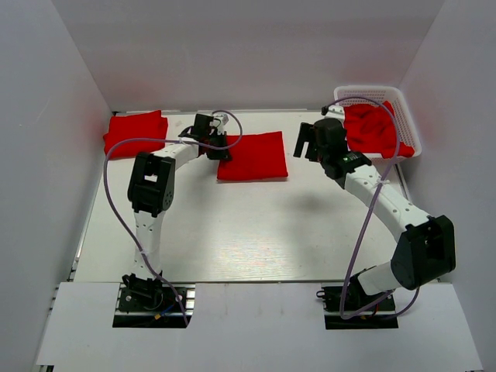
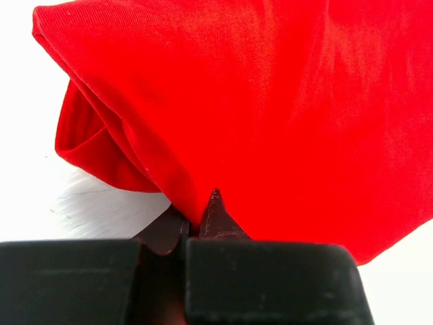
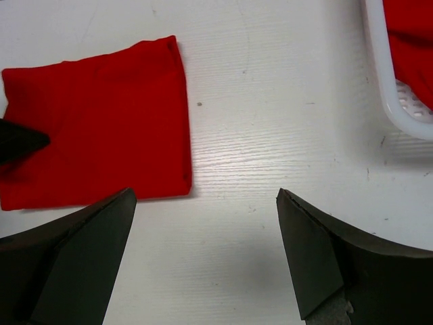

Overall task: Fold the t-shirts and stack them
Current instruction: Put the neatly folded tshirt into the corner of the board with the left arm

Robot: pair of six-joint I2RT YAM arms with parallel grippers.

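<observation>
A folded red t-shirt (image 1: 253,156) lies at the back middle of the table. My left gripper (image 1: 216,144) is shut on its left edge; in the left wrist view the fingers (image 2: 218,215) pinch the red fabric (image 2: 270,108), which lifts into a fold. The shirt also shows in the right wrist view (image 3: 95,149). A stack of folded red t-shirts (image 1: 136,132) sits at the back left. More red t-shirts (image 1: 376,128) lie crumpled in the white basket (image 1: 409,124). My right gripper (image 1: 308,144) is open and empty, over bare table between the folded shirt and the basket; it also shows in the right wrist view (image 3: 206,196).
The white lattice basket stands at the back right, its rim in the right wrist view (image 3: 389,81). White walls close in the table on the left, back and right. A purple cable loops over each arm.
</observation>
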